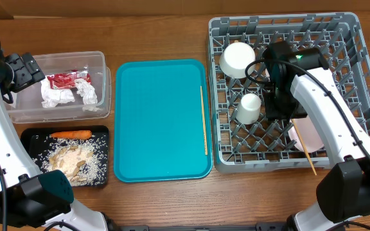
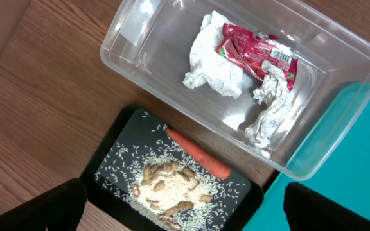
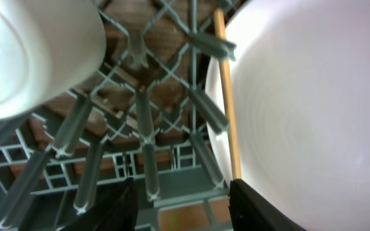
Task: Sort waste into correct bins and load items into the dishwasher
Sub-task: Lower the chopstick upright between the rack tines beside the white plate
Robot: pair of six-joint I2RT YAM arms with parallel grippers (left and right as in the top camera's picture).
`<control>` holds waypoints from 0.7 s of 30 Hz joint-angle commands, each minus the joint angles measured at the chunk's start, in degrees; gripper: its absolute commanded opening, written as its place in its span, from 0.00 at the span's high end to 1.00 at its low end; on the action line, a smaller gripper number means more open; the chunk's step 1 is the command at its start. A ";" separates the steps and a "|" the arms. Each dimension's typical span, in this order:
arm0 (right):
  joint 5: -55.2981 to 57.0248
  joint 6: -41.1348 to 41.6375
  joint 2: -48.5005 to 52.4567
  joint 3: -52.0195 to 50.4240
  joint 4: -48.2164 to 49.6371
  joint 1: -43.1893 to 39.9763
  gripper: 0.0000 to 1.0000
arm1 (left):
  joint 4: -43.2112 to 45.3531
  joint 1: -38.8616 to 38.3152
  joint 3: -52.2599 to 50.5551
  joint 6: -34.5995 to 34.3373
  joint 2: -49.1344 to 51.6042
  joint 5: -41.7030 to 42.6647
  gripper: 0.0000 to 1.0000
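We see left gripper (image 2: 185, 191) spread, black tray (image 2: 122, 131) between its fingers (image 2: 50, 208), cropped; right gripper (image 3: 182, 187) spread, chopstick (image 3: 227, 96) beside one finger.

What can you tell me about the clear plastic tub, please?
The clear plastic tub is rectangular with rounded corners and a lipped rim, see-through enough to show the wooden table beneath. It sits upright at the table's left, beyond the black tray and beside the teal tray. Inside lie two crumpled white napkins and a red wrapper.
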 commanded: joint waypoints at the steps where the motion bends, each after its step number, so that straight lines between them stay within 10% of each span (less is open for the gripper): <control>1: 0.13 1.33 -1.55 1.42 -1.75 -1.22 0.51 | -0.02 0.09 1.22 0.87 -0.92 -0.74 0.00; 21: -0.11 1.64 -1.55 -1.16 -3.48 -9.16 0.64 | -0.02 0.04 1.22 0.87 -0.92 -0.74 0.00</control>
